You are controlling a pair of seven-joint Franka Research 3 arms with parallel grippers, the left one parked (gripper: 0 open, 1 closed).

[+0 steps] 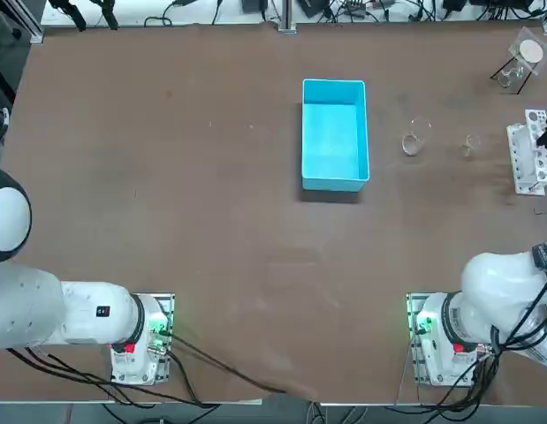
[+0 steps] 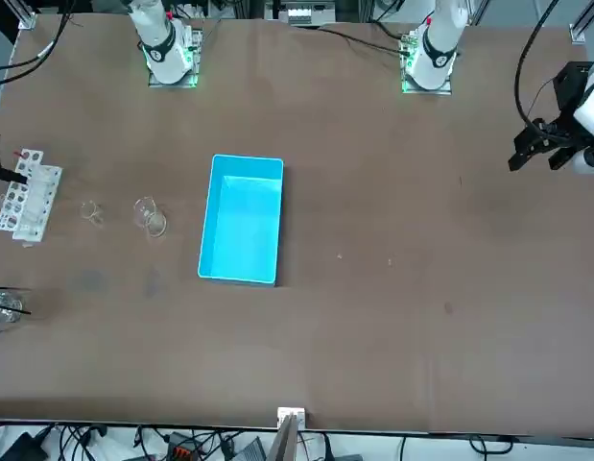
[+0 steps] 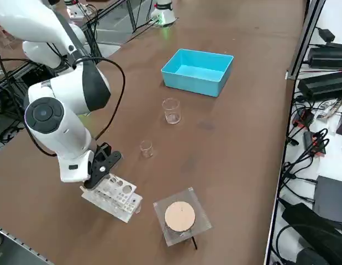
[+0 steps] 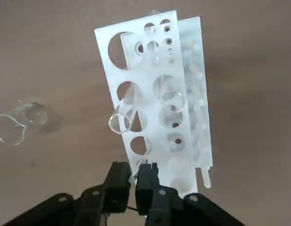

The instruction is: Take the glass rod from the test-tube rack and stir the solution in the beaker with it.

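I have the right gripper (image 4: 134, 181) at the test-tube rack (image 4: 152, 89), jaws pinched nearly together, presumably on the glass rod; rod itself indiscernible. Next: lift straight, carry toward beaker (image 1: 415, 141), nine o'clock of rack.

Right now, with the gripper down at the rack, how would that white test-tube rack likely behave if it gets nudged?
The test-tube rack looks like thin perforated plastic, so probably light and easily slid or tipped by the right gripper, whose fingers stand nearly shut at its edge. Nothing visibly anchors it to the table, so a rod pulled upward might drag it along.
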